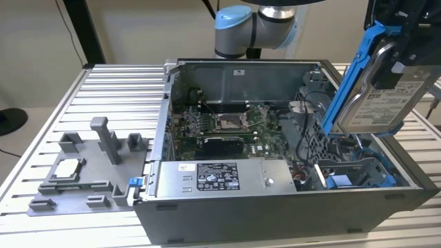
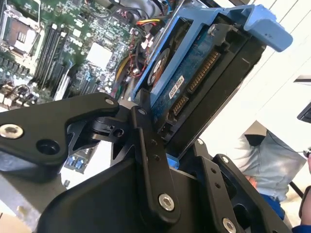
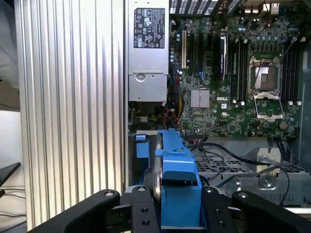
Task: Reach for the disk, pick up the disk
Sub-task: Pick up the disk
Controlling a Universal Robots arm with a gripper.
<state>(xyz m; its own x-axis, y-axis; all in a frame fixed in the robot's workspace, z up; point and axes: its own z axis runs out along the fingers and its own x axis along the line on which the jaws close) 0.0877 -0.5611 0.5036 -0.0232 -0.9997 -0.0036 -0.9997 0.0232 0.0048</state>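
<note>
Ribbed silver desk point(image 1: 110, 88) under open computer case point(image 1: 276, 217). Pincer point(image 3: 180, 208) clamped on disk point(image 1: 382, 103), lifted high above case. Probably stiff, heavy, easily broken; best held by blue edges.

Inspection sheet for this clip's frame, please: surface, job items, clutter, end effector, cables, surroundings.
Surface: ribbed metal table, carrying an open computer case.
Job's things: the disk in its blue bracket, lifted clear above the case, tilted.
Clutter: grey fixture tray at the exterior view's left; power supply box inside the case.
End effector: end effector shut on the disk.
Cables: black and coloured wires inside the case.
Surroundings: a person's legs in the second wrist view.
</note>
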